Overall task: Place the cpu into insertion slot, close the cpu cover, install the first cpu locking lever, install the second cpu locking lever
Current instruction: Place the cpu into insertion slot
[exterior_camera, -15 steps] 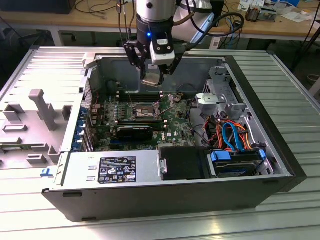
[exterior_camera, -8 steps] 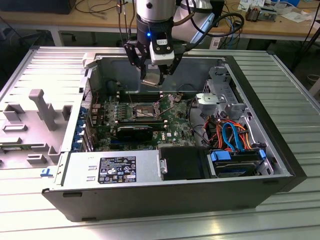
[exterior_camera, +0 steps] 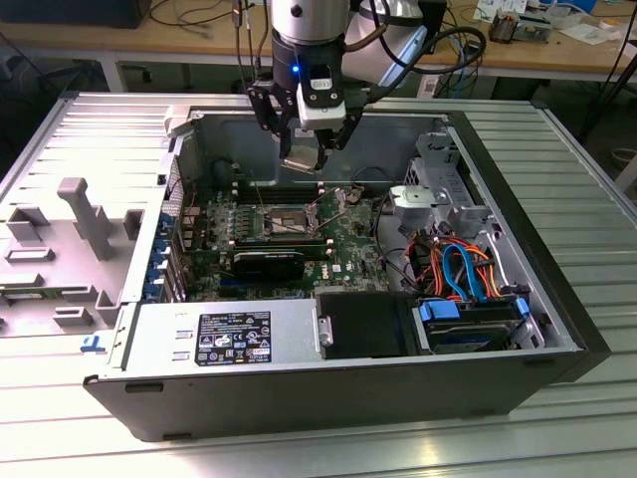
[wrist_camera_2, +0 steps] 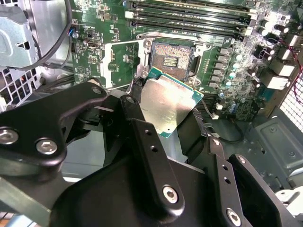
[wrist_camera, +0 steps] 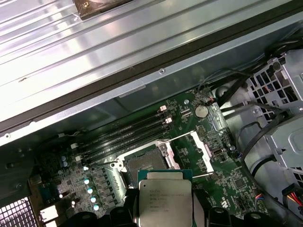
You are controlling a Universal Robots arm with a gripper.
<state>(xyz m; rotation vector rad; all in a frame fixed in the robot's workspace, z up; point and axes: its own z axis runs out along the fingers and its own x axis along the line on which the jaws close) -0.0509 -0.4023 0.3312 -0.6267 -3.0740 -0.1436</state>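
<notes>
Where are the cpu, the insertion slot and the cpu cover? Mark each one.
cpu (wrist_camera_2: 168, 106), second wrist view, middle of its silvery top.
insertion slot (wrist_camera_2: 171, 61), second wrist view, its dark centre.
cpu cover (wrist_camera_2: 105, 66), second wrist view, one side bar of its frame.

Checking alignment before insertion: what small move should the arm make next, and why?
Probably ease the cpu down toward the insertion slot: the gripper holds it well above the board, the slot lies bare and the cpu cover stands open.
</notes>
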